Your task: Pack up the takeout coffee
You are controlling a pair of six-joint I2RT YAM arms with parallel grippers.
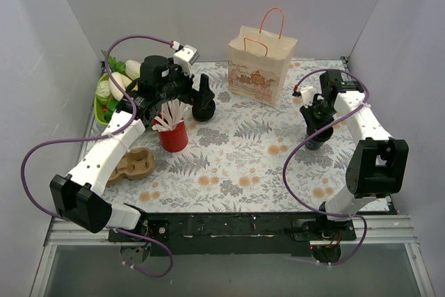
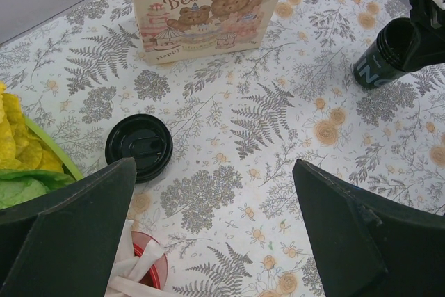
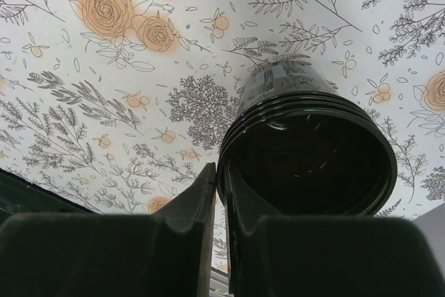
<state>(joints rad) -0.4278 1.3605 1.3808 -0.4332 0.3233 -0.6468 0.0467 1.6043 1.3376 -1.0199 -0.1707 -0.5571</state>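
A small stack of round black lids stands left of centre. In the left wrist view its top lid (image 2: 139, 147) shows from above, beside my left finger. My left gripper (image 1: 201, 92) hovers high above the table, open wide and empty (image 2: 214, 172). My right gripper (image 1: 314, 119) is shut on the rim of a dark lidless cup (image 1: 315, 137), one finger inside and one outside (image 3: 221, 172). The cup's open mouth (image 3: 313, 158) fills the right wrist view, and it shows tilted in the left wrist view (image 2: 386, 53).
A "Cream Bear" paper bag (image 1: 259, 67) stands upright at the back centre, also in the left wrist view (image 2: 208, 5). A red straw cup (image 1: 174, 133) stands near the black lids. A green tray of vegetables (image 1: 99, 109) and a brown cup carrier (image 1: 135, 165) lie at the left.
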